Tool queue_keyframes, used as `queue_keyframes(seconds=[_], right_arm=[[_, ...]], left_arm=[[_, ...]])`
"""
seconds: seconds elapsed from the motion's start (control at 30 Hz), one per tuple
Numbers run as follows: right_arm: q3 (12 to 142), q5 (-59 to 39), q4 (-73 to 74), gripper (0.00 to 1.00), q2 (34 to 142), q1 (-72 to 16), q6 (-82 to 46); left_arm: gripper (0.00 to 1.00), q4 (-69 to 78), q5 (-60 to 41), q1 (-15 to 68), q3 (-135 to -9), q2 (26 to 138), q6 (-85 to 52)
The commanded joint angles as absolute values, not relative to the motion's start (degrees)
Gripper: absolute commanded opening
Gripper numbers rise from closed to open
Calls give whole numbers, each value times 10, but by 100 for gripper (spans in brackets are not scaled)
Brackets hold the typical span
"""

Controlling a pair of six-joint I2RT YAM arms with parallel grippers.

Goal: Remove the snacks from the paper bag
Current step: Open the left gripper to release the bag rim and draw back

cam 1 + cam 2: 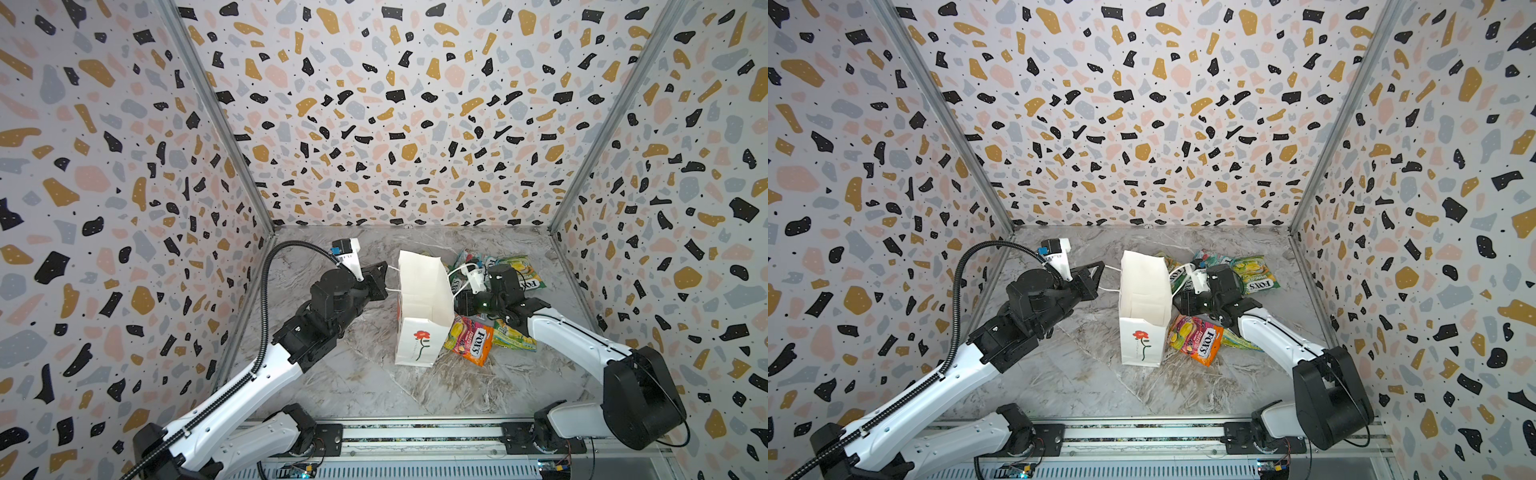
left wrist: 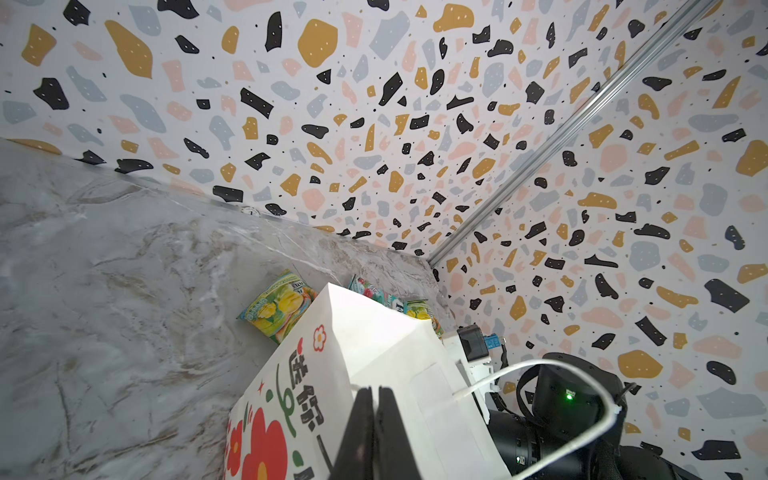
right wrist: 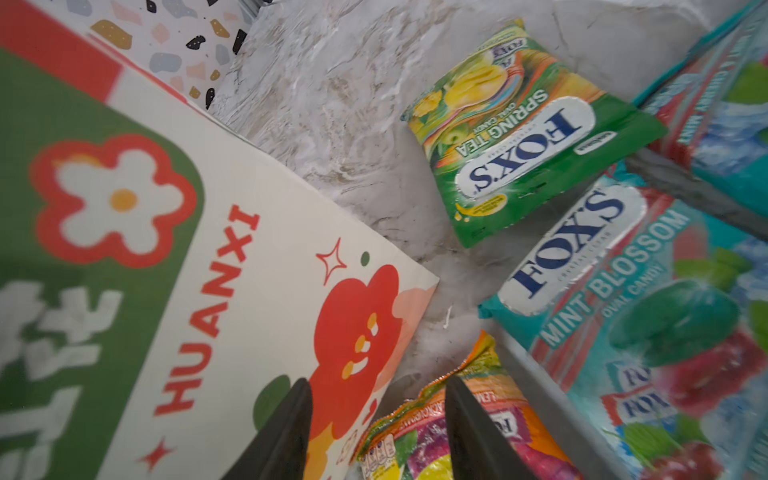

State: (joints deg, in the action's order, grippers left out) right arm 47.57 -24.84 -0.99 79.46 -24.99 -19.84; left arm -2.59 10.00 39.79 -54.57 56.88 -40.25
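your left gripper (image 1: 385, 277) is clenched on the white cord handle (image 1: 1112, 267) at the left of the paper bag (image 1: 419, 299). the bag stands upright on the marble table (image 1: 353, 374) with its mouth open. your right gripper (image 3: 378, 379) is released, jaws apart and gripping nothing, just beside the bag's broad printed side and above the orange-pink fox's pouch (image 1: 471, 338). the spring tea pouch (image 3: 519, 137), the mint blossom pouch (image 3: 623, 299) and a yellow-green pouch (image 1: 513, 338) lie on the table on that same side of the bag.
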Motion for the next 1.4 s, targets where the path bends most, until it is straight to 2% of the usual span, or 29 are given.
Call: queue_keyframes(seconds=[0.0,0.23,0.3,0.47,0.53,0.6,0.83,1.0,1.2,1.37], right_arm=[[503,-259,2,54,806,-264,-206],[500,-235,3,54,791,-266,-209],[497,-218,0,54,782,-266,-211],[486,-127,-18,54,752,-262,-218],[478,-94,-24,54,740,-254,-219],[470,-69,-30,54,727,-246,-220],[444,48,-58,55,689,-209,-211],[435,148,-63,55,678,-175,-191],[402,256,-8,56,661,-134,-167],[357,286,61,57,653,-95,-161]], left_arm=[[0,-19,116,392,-540,562,-378],[0,-28,134,388,-543,565,-353],[18,-32,138,388,-548,568,-342],[72,-38,142,388,-561,569,-311],[89,-46,146,388,-569,568,-293],[100,-65,159,388,-585,568,-272],[100,-136,239,388,-653,561,-164],[100,-143,385,388,-665,552,-109],[100,-89,565,386,-615,528,-79],[100,-39,657,375,-550,508,-77]])
